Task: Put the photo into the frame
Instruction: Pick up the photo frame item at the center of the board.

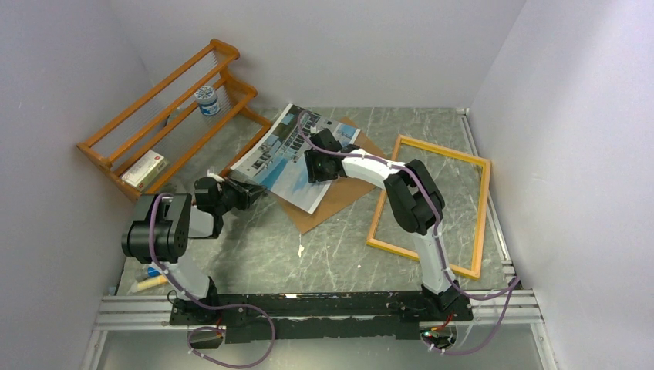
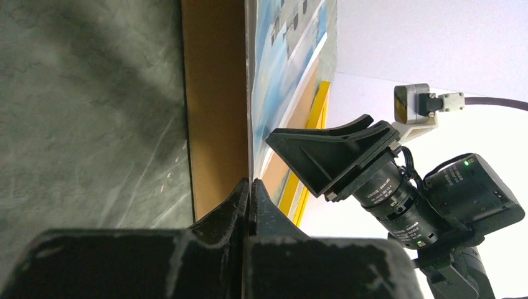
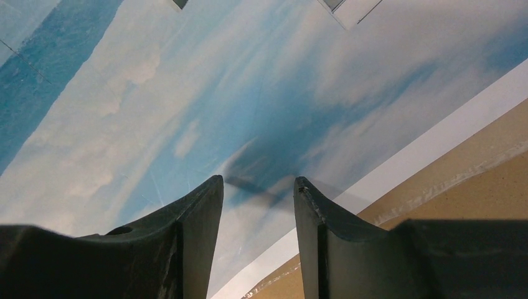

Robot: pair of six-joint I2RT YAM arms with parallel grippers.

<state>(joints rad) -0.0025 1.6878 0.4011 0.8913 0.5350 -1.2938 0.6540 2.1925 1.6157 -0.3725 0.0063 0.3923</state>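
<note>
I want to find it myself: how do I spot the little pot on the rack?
Look at the far left corner, where an orange wooden rack stands. Near its far end sits the pot. It is round and white with blue markings, unlike the flat box at the near end.

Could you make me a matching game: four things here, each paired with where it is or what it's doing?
Things:
1. thin paper photo of a white building under blue sky
2. narrow yellow rectangular picture frame
3. orange-brown slatted wooden rack
4. left end effector

States:
A. beside the far left wall
B. shut on the photo's edge
C. flat on the grey marbled table, right side
D. lying on a brown hardboard panel

Pairs: 1-D, 2-C, 3-A, 4-B
</note>
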